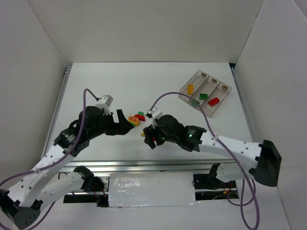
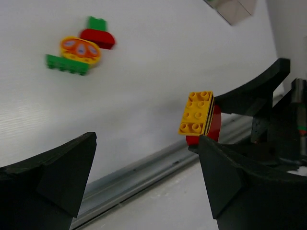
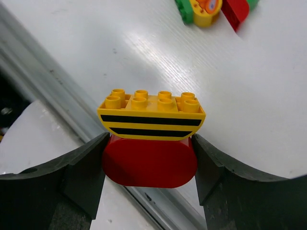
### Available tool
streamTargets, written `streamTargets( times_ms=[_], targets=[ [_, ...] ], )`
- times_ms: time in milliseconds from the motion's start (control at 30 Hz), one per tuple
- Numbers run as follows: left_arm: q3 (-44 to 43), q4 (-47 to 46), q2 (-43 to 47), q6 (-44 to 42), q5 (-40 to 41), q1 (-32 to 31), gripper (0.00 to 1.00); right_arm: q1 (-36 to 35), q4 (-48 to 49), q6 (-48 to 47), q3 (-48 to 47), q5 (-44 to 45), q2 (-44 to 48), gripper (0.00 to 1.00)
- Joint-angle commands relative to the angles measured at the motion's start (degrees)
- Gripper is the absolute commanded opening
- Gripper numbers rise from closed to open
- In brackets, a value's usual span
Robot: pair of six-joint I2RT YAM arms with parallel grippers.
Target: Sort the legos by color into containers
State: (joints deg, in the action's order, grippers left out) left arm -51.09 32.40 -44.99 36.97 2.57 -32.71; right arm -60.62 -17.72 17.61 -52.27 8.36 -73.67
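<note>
My right gripper [image 3: 149,152] is shut on a red rounded brick [image 3: 148,162] with a yellow black-striped brick [image 3: 151,112] stuck on top, held above the table's near edge; it also shows in the top view [image 1: 147,136]. My left gripper [image 2: 146,158] is open and empty, close to the left of that pair [image 2: 196,113]; in the top view [image 1: 124,122] it sits beside a small pile of legos [image 1: 136,118]. The pile holds a flat green brick [image 2: 67,63], a yellow-orange rounded brick [image 2: 80,49], a red rounded brick [image 2: 97,38] and a green brick [image 2: 97,23].
The three-compartment clear tray [image 1: 193,102] stands at the far right, holding a yellow brick [image 1: 190,88], two green bricks [image 1: 204,96] and a red brick [image 1: 214,101], one color per compartment. A metal rail [image 2: 144,165] runs along the table's near edge. White walls enclose the table.
</note>
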Motion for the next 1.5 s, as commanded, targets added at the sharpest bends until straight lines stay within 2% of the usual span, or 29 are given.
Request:
streamTargets(
  times_ms=[0, 33, 167, 267, 533, 633, 800, 933, 1133, 1333, 1467],
  targets=[
    [3.61, -12.69, -3.86, 6.17, -22.22, 0.01, 1.00, -0.29, 3.84, -9.43, 2.34, -8.08, 8.35, 0.00],
    [4.41, -17.24, -4.57, 8.88, -27.65, 0.01, 1.00, -0.29, 3.39, -9.78, 2.44, -9.84, 9.67, 0.00],
    [8.63, -29.72, -7.56, 16.72, -38.57, -0.25, 1.00, -0.38, 1.99, -10.14, 2.61, -12.66, 14.86, 0.00],
    [10.40, -35.29, -9.49, 20.42, -41.15, -0.86, 0.99, -0.81, 0.75, -9.96, 2.44, -12.14, 16.10, 0.00],
    [10.66, -36.28, -10.82, 21.22, -40.37, -2.36, 0.93, -1.69, -2.23, -9.96, 0.77, -8.45, 13.64, 0.00],
    [8.29, -27.59, -10.47, 18.24, -32.47, -2.36, 0.94, -2.22, -2.59, -9.61, 1.03, -8.45, 12.58, 0.00],
    [7.41, -24.76, -9.76, 18.05, -27.01, -2.18, 0.95, -2.40, -0.57, -8.64, 3.75, -8.45, 14.78, 0.00],
    [8.46, -30.81, -10.90, 19.37, -32.52, -2.27, 0.93, -2.40, -1.18, -8.82, 3.32, -8.45, 14.78, 0.00],
    [9.51, -35.64, -13.28, 20.51, -36.57, -4.03, 0.91, -2.40, -1.36, -9.61, 0.95, -6.78, 12.41, 0.00],
    [8.64, -34.43, -13.63, 19.28, -35.35, -5.43, 0.85, -2.40, -1.10, -10.05, -1.16, -4.76, 10.91, 0.00],
    [8.64, -33.37, -15.21, 17.88, -35.44, -5.79, 0.70, -2.40, -0.04, -10.05, -1.60, -4.15, 11.97, 0.00]
  ],
)
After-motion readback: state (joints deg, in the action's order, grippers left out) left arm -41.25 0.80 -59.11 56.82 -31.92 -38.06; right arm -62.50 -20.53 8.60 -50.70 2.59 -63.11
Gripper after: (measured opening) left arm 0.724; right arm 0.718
